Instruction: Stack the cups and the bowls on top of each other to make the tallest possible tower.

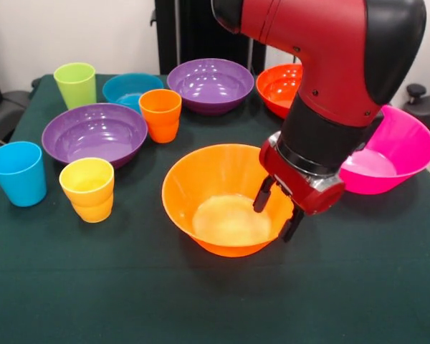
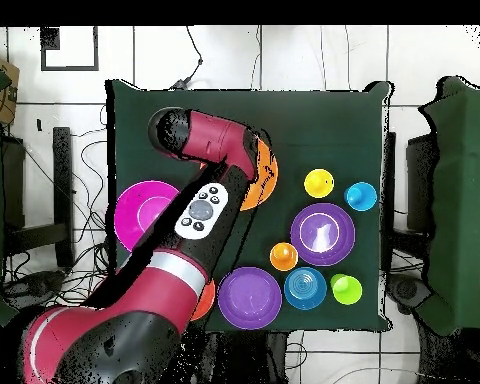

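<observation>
The wide orange bowl (image 1: 201, 186) sits upright at the table's middle; only its edge shows past the arm in the overhead view (image 2: 268, 176). My gripper (image 1: 278, 209) is low at its right rim, open, with one finger (image 1: 263, 195) inside the bowl and the other outside. The small orange cup (image 1: 160, 115) stands alone between two purple bowls (image 1: 94, 132) (image 1: 210, 84). Nothing is stacked. The yellow cup (image 1: 88, 188), blue cup (image 1: 18, 173) and lime cup (image 1: 76, 84) stand at the left. The arm hides the gripper in the overhead view.
The small blue bowl (image 1: 132, 89) and red-orange bowl (image 1: 279, 87) stand at the back. The wide pink bowl (image 1: 394, 150) sits upright just right of my arm. The green cloth (image 1: 215, 301) covers the table to the front edge.
</observation>
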You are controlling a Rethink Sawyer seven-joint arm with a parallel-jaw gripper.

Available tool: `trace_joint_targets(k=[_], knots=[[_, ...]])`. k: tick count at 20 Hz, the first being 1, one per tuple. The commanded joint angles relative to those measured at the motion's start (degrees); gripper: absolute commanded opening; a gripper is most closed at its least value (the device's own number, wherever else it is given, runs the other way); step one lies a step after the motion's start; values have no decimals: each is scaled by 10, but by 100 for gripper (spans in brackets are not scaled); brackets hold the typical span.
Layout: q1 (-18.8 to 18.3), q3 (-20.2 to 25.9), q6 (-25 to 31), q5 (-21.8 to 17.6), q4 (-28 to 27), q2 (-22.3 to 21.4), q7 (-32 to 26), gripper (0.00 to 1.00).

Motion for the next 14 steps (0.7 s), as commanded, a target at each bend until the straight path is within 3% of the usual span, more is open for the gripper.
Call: trace_joint_targets(k=[1,10,14], knots=[[6,80,-26,1,48,-18,84,100],[9,76,-36,-5,64,-29,84,100],[28,72,12,-13,132,-93,68,100]])
